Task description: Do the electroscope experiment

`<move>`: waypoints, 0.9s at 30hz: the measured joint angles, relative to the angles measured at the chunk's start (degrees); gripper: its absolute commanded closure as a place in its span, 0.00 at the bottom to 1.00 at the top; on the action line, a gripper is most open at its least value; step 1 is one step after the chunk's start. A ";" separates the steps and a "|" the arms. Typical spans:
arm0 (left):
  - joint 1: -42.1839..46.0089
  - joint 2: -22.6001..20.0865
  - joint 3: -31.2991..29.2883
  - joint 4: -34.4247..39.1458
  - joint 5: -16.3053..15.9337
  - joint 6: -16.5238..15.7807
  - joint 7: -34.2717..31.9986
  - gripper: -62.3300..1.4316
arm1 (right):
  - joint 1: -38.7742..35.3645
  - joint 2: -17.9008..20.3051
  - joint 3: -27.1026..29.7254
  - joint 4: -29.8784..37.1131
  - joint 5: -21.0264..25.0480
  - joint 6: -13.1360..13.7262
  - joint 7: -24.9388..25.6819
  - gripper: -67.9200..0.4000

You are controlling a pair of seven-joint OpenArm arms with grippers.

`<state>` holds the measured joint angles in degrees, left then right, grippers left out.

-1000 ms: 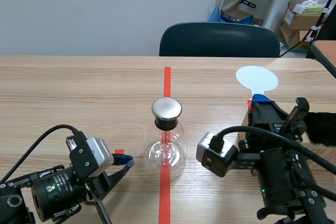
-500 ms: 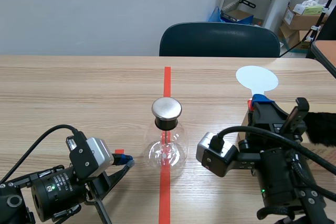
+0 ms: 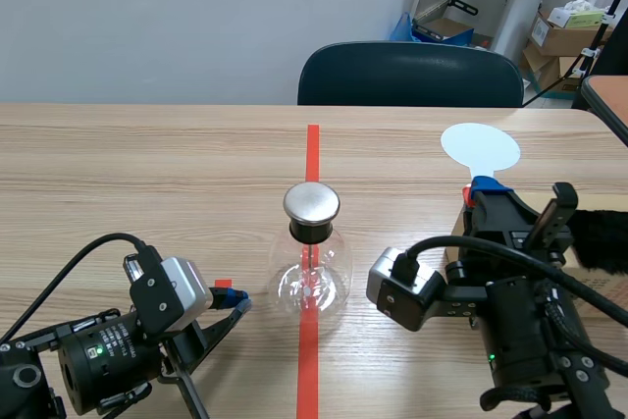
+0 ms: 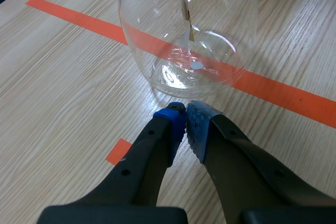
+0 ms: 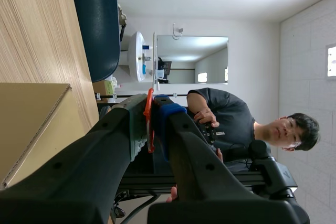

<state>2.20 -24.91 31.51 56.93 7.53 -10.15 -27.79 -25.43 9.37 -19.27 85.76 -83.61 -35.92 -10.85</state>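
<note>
Progress looks early: our right gripper (image 3: 488,190) is clamped on the white disc paddle (image 3: 480,148) by its red handle, well apart from the electroscope flask (image 3: 312,272) on the tape line (image 3: 312,149). Our left gripper (image 4: 185,121), closed on nothing, sits just beside the flask's base. Bringing the disc to the metal cap (image 3: 311,203) is left, we judge.

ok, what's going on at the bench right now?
Electroscope experiment, early stage. The glass electroscope flask stands on the red tape line. The left gripper is shut on nothing, its tips low at the flask's base. The right gripper is shut on a white round paddle, held flat, well clear of the flask's metal cap.
</note>
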 measured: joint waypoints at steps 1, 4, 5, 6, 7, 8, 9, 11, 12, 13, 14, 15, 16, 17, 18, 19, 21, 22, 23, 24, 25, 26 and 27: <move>0.00 0.00 0.00 0.00 0.00 0.00 0.00 0.89 | 0.00 0.00 0.00 0.00 0.00 0.00 0.00 0.97; 0.00 0.00 0.00 0.00 0.00 0.00 0.00 0.89 | 0.00 0.00 0.00 0.00 0.00 0.00 0.00 0.97; 0.00 0.00 0.00 0.00 0.00 0.00 0.00 0.89 | 0.00 0.00 0.00 0.00 0.00 0.00 0.00 0.97; 0.00 0.00 0.00 0.00 0.00 0.00 0.00 0.89 | 0.00 0.00 0.00 0.00 0.00 0.00 0.00 0.97; 0.00 0.00 0.00 0.00 0.00 0.00 0.00 0.89 | 0.00 0.00 0.00 0.00 0.00 0.00 0.00 0.97; 0.00 0.00 0.00 0.00 0.00 0.00 0.00 0.89 | 0.00 0.00 0.00 0.00 0.00 0.00 0.00 0.97; 0.00 0.00 0.00 0.00 0.00 0.00 0.00 0.89 | 0.00 0.00 0.00 0.00 0.00 0.00 0.02 0.97; 0.00 0.00 0.00 0.00 0.00 0.00 0.00 0.89 | 0.00 0.00 0.00 0.00 0.00 0.00 0.66 0.97; 0.00 0.00 0.00 0.00 0.00 0.00 0.00 0.89 | 0.00 0.00 0.00 0.00 0.00 0.00 1.86 0.97; 0.00 0.00 0.00 0.00 0.00 0.00 0.00 0.89 | 0.00 0.00 0.00 0.00 0.00 0.00 3.30 0.97; 0.00 0.00 0.00 0.00 0.00 0.00 0.00 0.89 | 0.00 0.00 0.00 0.00 0.00 0.00 5.22 0.97; 0.00 0.00 0.00 0.00 0.00 0.00 0.00 0.89 | 0.00 0.00 0.00 0.00 0.00 0.00 7.15 0.97; 0.00 0.00 0.00 0.00 0.00 0.00 0.00 0.89 | 0.00 0.00 0.00 0.00 0.00 0.00 9.29 0.97; 0.00 0.00 0.00 0.00 0.00 0.00 0.00 0.89 | 0.00 0.00 0.00 0.00 0.00 0.00 11.23 0.97; 0.00 0.00 0.00 0.00 -0.02 0.00 0.00 0.89 | 0.00 0.02 0.00 0.00 0.00 0.00 13.07 0.97; 0.00 0.00 0.00 0.00 -0.02 0.00 0.00 0.89 | 0.00 0.02 0.00 0.00 0.00 0.00 14.97 0.97; 0.00 0.00 0.00 0.00 -0.02 0.00 0.00 0.89 | 0.00 0.02 0.00 0.00 0.00 0.00 18.67 0.97; 0.00 0.00 0.00 0.00 -0.02 0.00 0.00 0.89 | 0.00 0.02 0.00 0.00 0.00 0.00 20.48 0.97; 0.00 0.00 0.00 0.00 -0.02 0.00 0.00 0.89 | 0.00 0.00 0.00 0.00 0.00 0.00 22.34 0.97; 0.00 0.00 0.00 0.00 -0.02 0.00 0.00 0.89 | 0.00 0.02 0.00 0.00 0.00 0.00 23.98 0.97; 0.00 0.00 0.00 0.00 0.00 0.00 0.00 0.89 | 0.00 0.02 0.00 0.00 0.00 0.00 25.51 0.97; 0.00 0.00 0.00 0.00 0.00 0.00 0.00 0.89 | 0.00 0.02 0.00 0.00 0.00 0.00 27.15 0.97; 0.00 0.00 0.00 0.00 0.00 0.00 0.00 0.89 | 0.00 0.02 0.00 0.00 0.00 0.00 28.30 0.97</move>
<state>2.20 -24.91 31.51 56.93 7.53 -10.15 -27.79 -25.43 9.39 -19.27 85.76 -83.61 -35.92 17.45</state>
